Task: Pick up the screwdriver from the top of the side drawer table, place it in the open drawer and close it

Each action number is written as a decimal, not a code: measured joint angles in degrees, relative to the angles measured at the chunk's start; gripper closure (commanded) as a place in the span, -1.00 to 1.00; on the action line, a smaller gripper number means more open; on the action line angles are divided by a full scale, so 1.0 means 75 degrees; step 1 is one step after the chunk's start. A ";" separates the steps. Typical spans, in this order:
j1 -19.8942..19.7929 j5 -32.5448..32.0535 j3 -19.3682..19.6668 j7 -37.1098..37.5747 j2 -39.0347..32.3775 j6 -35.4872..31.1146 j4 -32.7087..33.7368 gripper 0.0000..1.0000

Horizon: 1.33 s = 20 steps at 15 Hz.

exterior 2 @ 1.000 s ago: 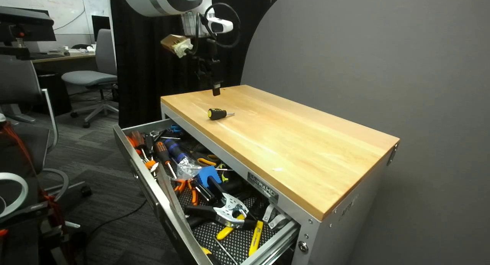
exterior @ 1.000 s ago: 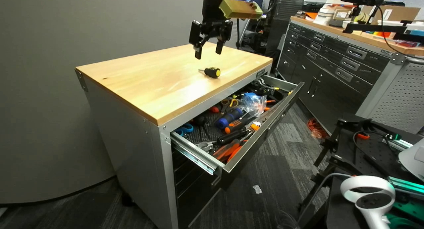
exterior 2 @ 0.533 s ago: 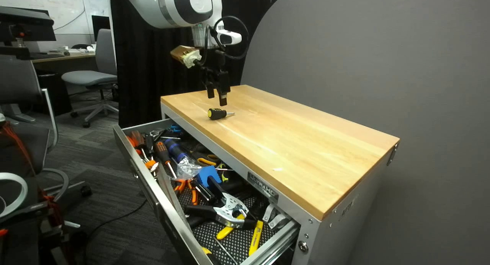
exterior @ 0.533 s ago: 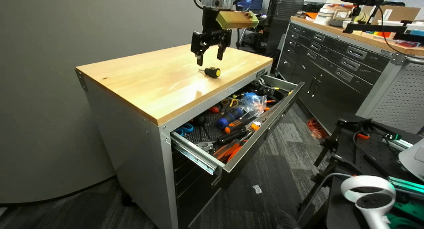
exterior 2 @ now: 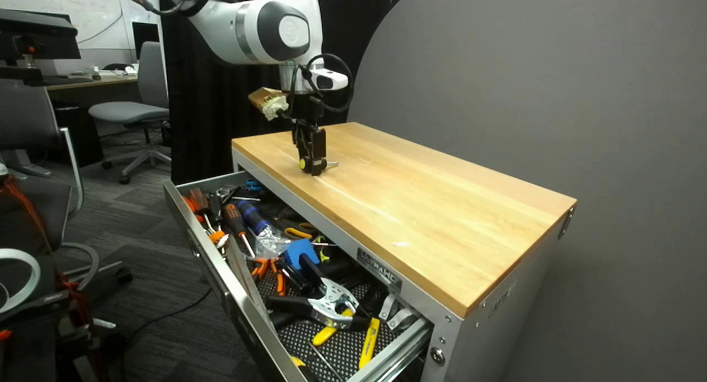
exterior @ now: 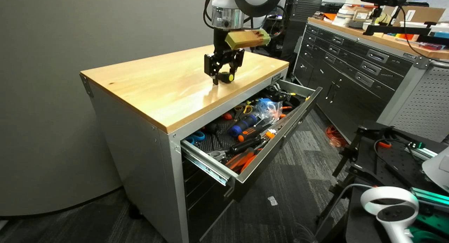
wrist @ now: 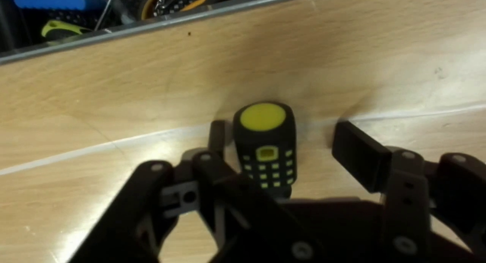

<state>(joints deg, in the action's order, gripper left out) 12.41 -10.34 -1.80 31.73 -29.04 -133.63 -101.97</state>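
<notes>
The screwdriver point(wrist: 265, 160), stubby and black with a yellow end cap and yellow marks, lies on the wood top of the side drawer table point(exterior: 151, 85). It also shows in both exterior views point(exterior: 228, 77) point(exterior 2: 304, 164), partly covered by the fingers. My gripper point(wrist: 281, 138) is open, pointing down, with a finger on each side of the handle. The handle is nearer one finger, with a wider gap to the other. In both exterior views the gripper point(exterior: 223, 78) point(exterior 2: 310, 166) is low at the tabletop. The open drawer point(exterior 2: 223, 271) is pulled out below the top.
The drawer holds a heap of tools, with a blue-handled tool point(exterior: 243, 125) and a metal clamp point(exterior 2: 334, 302). A grey partition point(exterior 2: 552, 84) stands behind the table. A dark tool chest point(exterior: 350, 64) and a black cart with a white controller point(exterior: 389, 201) stand across the aisle.
The gripper has moved down from above the tabletop until its open fingers are on both sides of the screwdriver handle. The screwdriver and drawer have not visibly moved.
</notes>
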 measured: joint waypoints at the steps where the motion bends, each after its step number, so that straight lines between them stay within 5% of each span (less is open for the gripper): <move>1: 0.0036 0.0008 0.0014 0.0053 -0.0017 0.0010 0.0044 0.32; 5: 0.0090 0.0009 0.0097 0.0256 -0.0006 0.0020 0.0120 0.79; 12: 0.0140 0.0073 0.0187 0.0617 0.0204 0.0224 -0.0119 0.76; 20: 0.0069 0.0721 0.0125 0.0742 0.2400 0.0251 -0.2776 0.77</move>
<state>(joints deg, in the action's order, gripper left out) 12.93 -4.94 -0.87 37.30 -11.04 -131.75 -122.80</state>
